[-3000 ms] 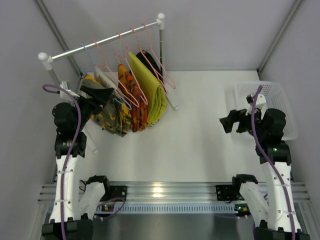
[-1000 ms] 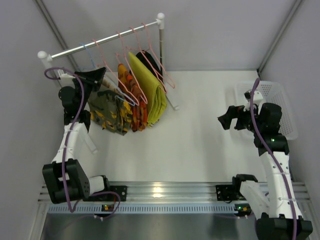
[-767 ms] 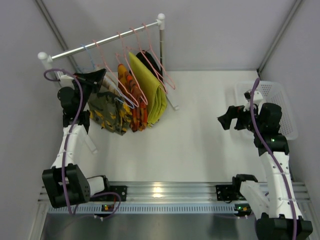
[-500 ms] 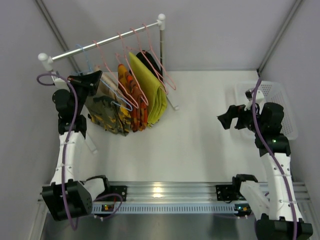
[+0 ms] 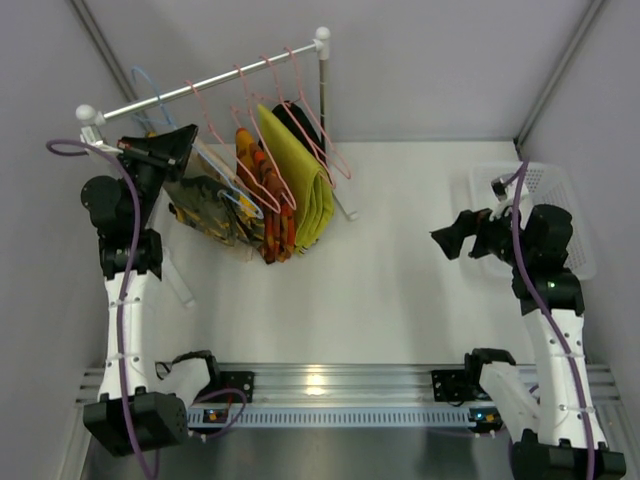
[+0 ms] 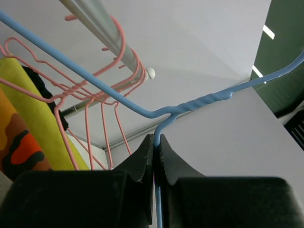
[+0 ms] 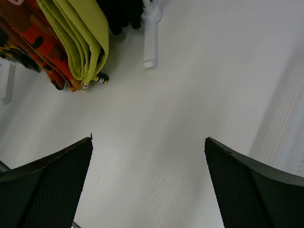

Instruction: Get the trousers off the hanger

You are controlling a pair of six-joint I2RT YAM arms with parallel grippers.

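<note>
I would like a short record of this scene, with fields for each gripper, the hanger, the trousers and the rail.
left gripper: shut on the hanger's neck
right gripper: open, empty, above the table
hanger: blue, tilted, by the rail's left end
trousers: camouflage, hanging on the hanger
rail: also carries an orange garment and a yellow garment

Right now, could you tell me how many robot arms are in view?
2. The left arm is at the left, jaws shut on the blue hanger; the right arm at the right, by the basket.
</note>
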